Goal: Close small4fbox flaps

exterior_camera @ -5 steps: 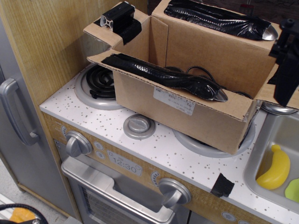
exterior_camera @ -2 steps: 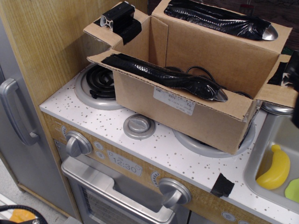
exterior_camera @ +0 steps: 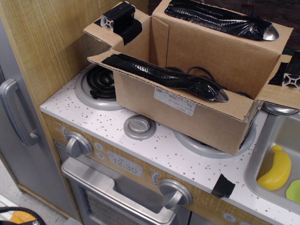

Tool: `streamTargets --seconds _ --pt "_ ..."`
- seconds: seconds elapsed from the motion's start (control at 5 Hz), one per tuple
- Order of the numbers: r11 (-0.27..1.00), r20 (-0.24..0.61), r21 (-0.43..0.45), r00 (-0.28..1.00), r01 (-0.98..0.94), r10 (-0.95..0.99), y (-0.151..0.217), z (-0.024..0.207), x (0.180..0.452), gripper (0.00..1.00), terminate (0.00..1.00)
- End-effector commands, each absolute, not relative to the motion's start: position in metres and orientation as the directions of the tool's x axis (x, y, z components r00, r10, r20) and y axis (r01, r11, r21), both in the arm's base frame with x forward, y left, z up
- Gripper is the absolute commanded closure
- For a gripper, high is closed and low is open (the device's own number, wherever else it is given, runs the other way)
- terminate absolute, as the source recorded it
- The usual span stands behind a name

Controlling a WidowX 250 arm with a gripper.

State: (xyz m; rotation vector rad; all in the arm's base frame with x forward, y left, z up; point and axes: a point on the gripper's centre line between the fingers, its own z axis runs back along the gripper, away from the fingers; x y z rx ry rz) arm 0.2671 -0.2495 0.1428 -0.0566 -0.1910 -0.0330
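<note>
The small4fbox (exterior_camera: 197, 105) is set on the speckled white stove top (exterior_camera: 154, 150), resting across a silver burner ring (exterior_camera: 206, 146) at the front and covering part of the coil burner (exterior_camera: 99, 79) at the left. Its four flaps are all seen open, so the task is judged not yet begun. The near long flap (exterior_camera: 159, 75) is folded outward and lies clear of the opening, probably pulled down by the black tape-wrapped bar fixed along it. The far long flap (exterior_camera: 220, 44) is splayed outward, with a similar bar at its upper edge. The left short flap (exterior_camera: 115, 28) is splayed outward, carrying a short taped aluminium piece, and the right short flap (exterior_camera: 283, 89) is turned out toward the sink (exterior_camera: 262, 154), also with a piece of aluminium profile. These weights are judged to keep the flaps where they are left. A white label (exterior_camera: 175, 101) is seen on the near long side. No gripper is visible, but it is open. The setting is a toy kitchen: wooden panelling at the left, oven knobs (exterior_camera: 77, 144) and a clock display below, and a yellow banana (exterior_camera: 276, 169) in the sink.
</note>
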Motion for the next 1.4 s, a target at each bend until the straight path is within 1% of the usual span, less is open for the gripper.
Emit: streamTargets --seconds 0.0,0.2,0.4,0.8,1.2 --pt "0.986 0.275 -0.122 0.958 0.114 -0.077 -0.258 0.138 0.292 0.00 0.00" --pt "0.989 0.282 -0.073 0.954 0.129 -0.104 -0.250 0.126 0.303 0.00 0.00" --pt "0.990 0.276 -0.021 0.953 0.139 -0.128 -0.241 0.126 0.311 0.00 0.00" --pt "0.979 0.238 0.092 0.950 0.185 -0.201 -0.223 0.146 0.319 0.00 0.00" --pt "0.953 0.230 0.204 0.935 0.224 -0.269 -0.202 0.164 0.325 0.00 0.00"
